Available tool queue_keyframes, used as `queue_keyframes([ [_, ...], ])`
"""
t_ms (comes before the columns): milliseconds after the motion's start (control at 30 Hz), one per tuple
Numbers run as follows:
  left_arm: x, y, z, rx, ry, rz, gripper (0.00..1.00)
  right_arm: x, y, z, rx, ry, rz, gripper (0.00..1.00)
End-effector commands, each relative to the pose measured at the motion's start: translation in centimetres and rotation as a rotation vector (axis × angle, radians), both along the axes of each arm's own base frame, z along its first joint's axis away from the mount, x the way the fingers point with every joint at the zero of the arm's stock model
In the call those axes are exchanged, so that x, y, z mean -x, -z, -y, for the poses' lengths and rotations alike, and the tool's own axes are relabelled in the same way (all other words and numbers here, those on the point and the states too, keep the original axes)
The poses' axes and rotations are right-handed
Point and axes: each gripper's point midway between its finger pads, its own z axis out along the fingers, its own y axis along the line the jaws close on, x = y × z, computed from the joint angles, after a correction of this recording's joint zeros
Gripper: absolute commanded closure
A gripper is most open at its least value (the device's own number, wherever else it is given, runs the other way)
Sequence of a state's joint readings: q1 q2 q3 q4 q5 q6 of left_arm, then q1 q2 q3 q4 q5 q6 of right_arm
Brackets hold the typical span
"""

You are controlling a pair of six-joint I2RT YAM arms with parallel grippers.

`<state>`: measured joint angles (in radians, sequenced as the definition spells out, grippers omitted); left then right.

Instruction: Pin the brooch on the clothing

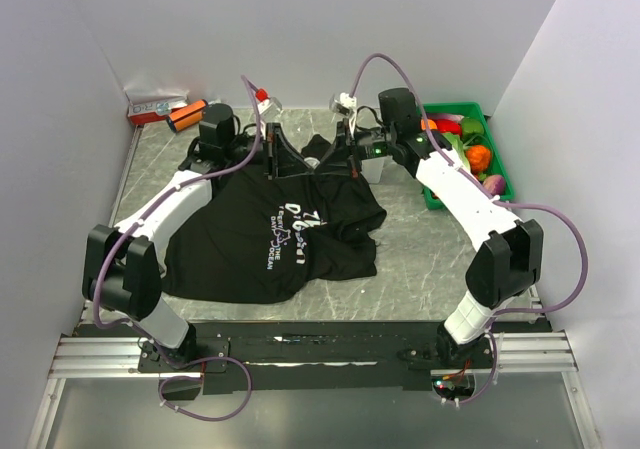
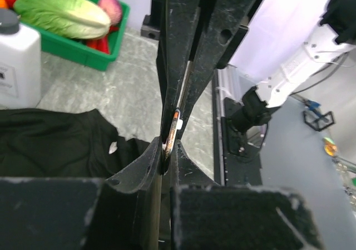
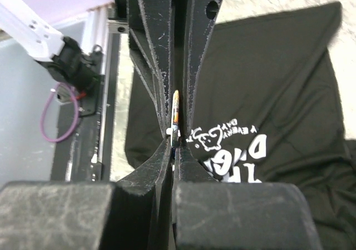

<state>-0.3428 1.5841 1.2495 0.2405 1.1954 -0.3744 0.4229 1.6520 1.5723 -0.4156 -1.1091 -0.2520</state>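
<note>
Room: plain white walls (image 1: 300,29) on three sides.
Table (image 1: 430,244): grey, marbled and scuffed. Its near edge meets the black rail (image 1: 320,344) where both arms are bolted.
Shirt (image 1: 240,249): here's the clothing, black and rumpled, spread mid-table with its white lettering (image 1: 290,231) facing up. Its far edge is bunched between the two grippers, so the collar is hard to make out.
Left arm (image 1: 170,194): reaches in from the near left and ends over the shirt's far edge.
Right arm (image 1: 465,194): comes in from the near right to the same edge and covers part of the bin.
Bin (image 2: 83,58): green, at the far right, packed with toy vegetables.
Bottle (image 2: 16,66): white, just beside the shirt's far right edge, cut off in the left wrist view.
Box (image 1: 155,104): red and white, in the far left corner. There's an orange item (image 1: 187,117) beside it, too small to read.
Left gripper (image 1: 270,164): fingers (image 2: 194,66) nearly together, clamped on a thin orange-and-white sliver (image 2: 177,125) seen edge-on.
Right gripper (image 1: 348,159): fingers (image 3: 156,66) pressed tight, pinching the same sliver (image 3: 176,113) of yellow, orange and white, above the lettering.
Brooch: only that thin edge shows, so I cannot tell whether the sliver is it.
</note>
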Motion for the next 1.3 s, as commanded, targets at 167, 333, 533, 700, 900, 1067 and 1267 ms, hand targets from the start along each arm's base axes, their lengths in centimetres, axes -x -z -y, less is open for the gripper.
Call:
queue_keyframes([
  [167, -2.0, 0.0, 2.8, -0.096, -0.175, 0.106, 0.99, 3.6, -3.2, -3.3, -0.017, -0.136, 0.205, 1.00],
  [333, -3.7, -0.2, 2.6, -0.157, -0.305, 0.191, 0.84, 3.7, -3.3, -3.6, -0.005, -0.140, 0.242, 1.00],
  [533, -4.0, 0.4, 2.4, -0.216, -0.349, 0.228, 0.83, 3.7, -3.2, -3.9, 0.001, -0.140, 0.248, 1.00],
  [700, -3.9, 0.2, 2.5, -0.237, -0.356, 0.254, 0.84, 3.6, -3.1, -4.1, 0.016, -0.134, 0.267, 1.00],
  [900, -1.2, -1.3, 1.7, -0.198, -0.234, 0.323, 0.69, 3.5, -3.2, -3.5, 0.001, -0.134, 0.240, 1.00],
  [1067, 0.6, -3.2, -1.3, -0.087, -0.193, 0.364, 0.54, 4.0, -3.9, -2.2, -0.017, -0.162, 0.233, 1.00],
  [1267, 2.3, -2.3, -2.1, -0.084, -0.141, 0.345, 0.52, 4.4, -3.9, -1.7, -0.008, -0.173, 0.204, 1.00],
])
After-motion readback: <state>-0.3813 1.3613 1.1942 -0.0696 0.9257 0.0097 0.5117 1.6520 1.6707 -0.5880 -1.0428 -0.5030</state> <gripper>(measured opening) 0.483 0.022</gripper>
